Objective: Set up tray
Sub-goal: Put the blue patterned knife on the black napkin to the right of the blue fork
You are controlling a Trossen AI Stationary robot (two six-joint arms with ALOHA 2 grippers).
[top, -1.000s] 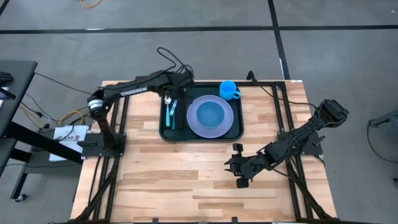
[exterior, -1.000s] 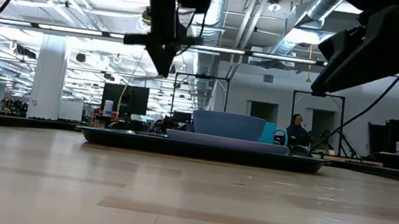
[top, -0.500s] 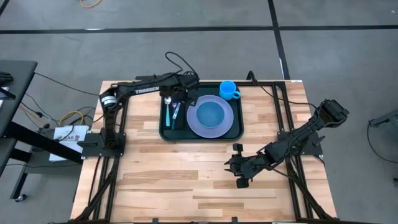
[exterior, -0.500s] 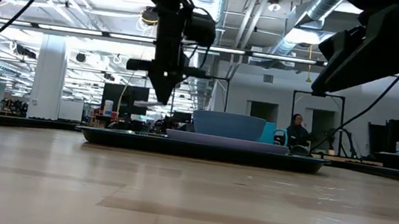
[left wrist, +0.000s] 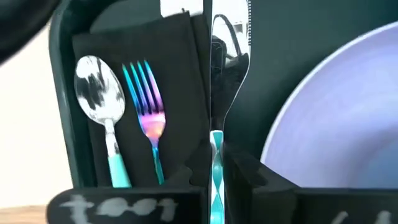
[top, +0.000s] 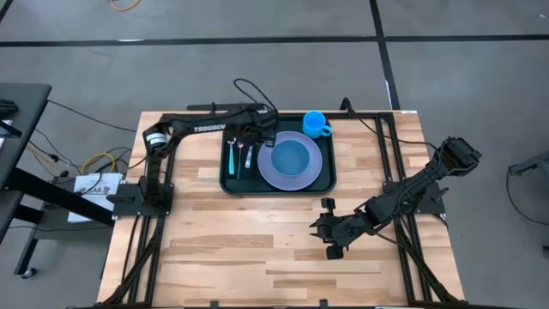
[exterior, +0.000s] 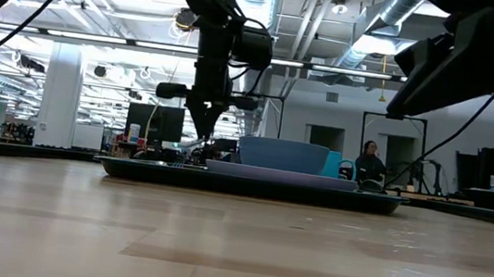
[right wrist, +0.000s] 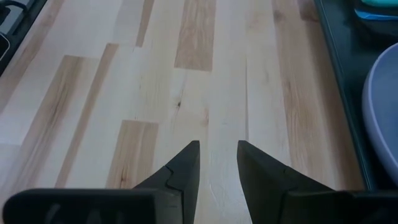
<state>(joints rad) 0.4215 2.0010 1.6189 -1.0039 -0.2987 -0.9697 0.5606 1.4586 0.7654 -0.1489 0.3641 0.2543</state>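
Left arm stretched from its base at the table's left edge along the far side, wrist bent downward; left gripper pointing straight down, fingers closed on a knife handle. Right arm folded low over the near right part of the table, forearm sloping toward the middle; right gripper hovering well above the wood, fingers slightly parted, holding nothing

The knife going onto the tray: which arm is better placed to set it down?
Left. The left gripper hangs over the tray and grips the knife beside the fork. The right gripper hovers over bare table, away from the tray.
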